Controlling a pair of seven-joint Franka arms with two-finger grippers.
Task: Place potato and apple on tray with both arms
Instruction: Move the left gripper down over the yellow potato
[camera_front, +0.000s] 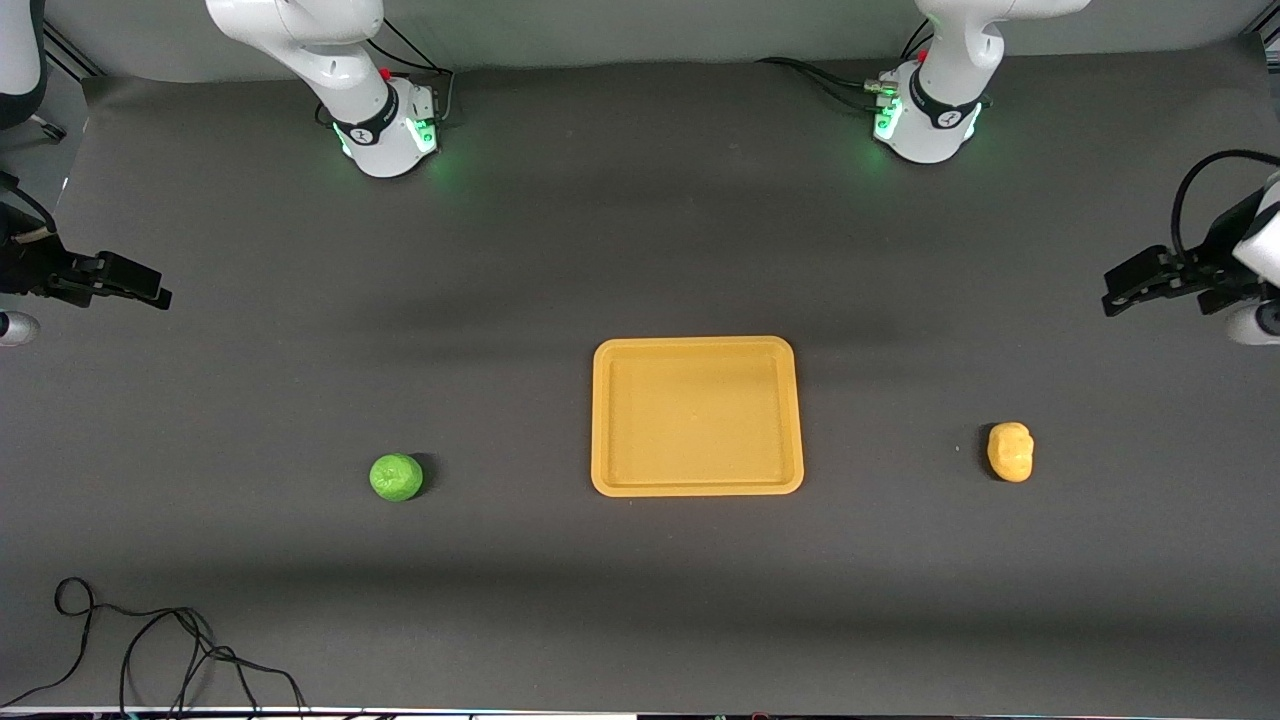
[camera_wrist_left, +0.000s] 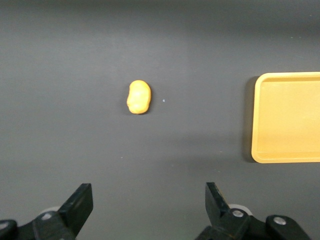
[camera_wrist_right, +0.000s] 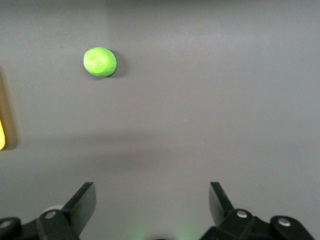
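Our left gripper (camera_wrist_left: 146, 205) hangs spread wide at the left arm's table edge, our right gripper (camera_wrist_right: 152, 202) likewise at the right arm's edge. Potato (camera_front: 1010, 451) and apple (camera_front: 396, 477) flank the central tray (camera_front: 697, 488); both look light, hard, roll-prone, so we'd pinch each across its middle.

A dark grey desk (camera_front: 640, 250) carries three things in a loose row. The orange-yellow tray (camera_front: 697, 487) lies flat near the middle. The green apple (camera_front: 396, 477) sits toward the right arm's end, well apart from the tray. The yellow potato (camera_front: 1010, 451) lies toward the left arm's end. A black cable (camera_front: 150, 650) curls at the desk's near edge.
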